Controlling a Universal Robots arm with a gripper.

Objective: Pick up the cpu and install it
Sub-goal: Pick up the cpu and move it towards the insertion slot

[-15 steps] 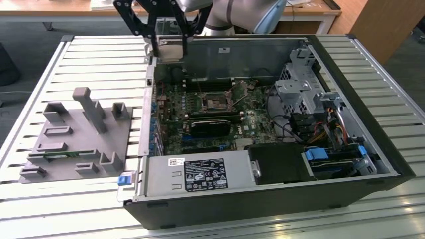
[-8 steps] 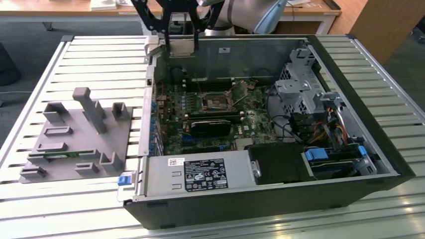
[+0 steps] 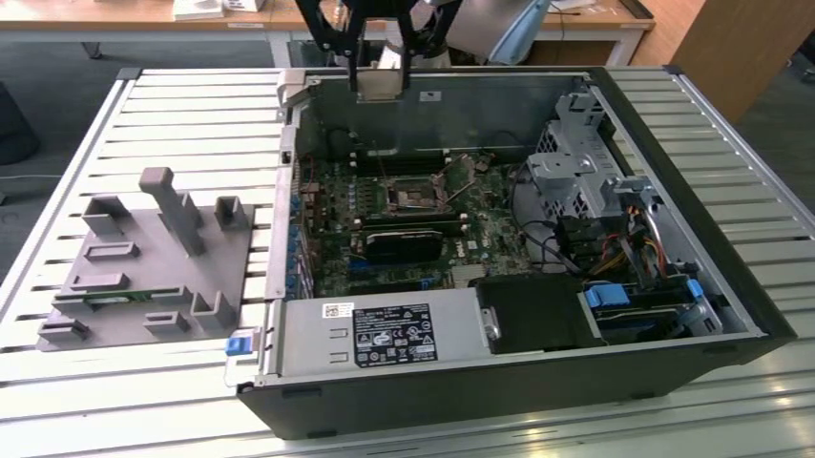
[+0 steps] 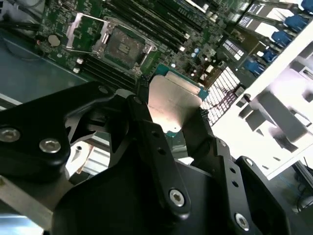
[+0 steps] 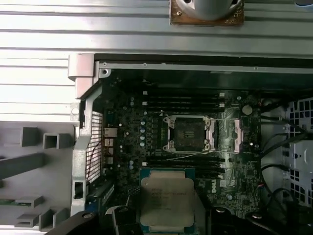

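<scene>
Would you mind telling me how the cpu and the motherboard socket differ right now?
The cpu has a shiny silver top; the socket is a dark square in a metal frame. The cpu is held up in the hand; the socket sits fixed on the motherboard, empty. Both are square.

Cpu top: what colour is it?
The cpu has a shiny silver-grey top with a greenish edge, clearest in the first wrist view.

A workshop-like lab: opened computer case (image 3: 510, 405) on slatted bench (image 3: 191, 114).
</scene>
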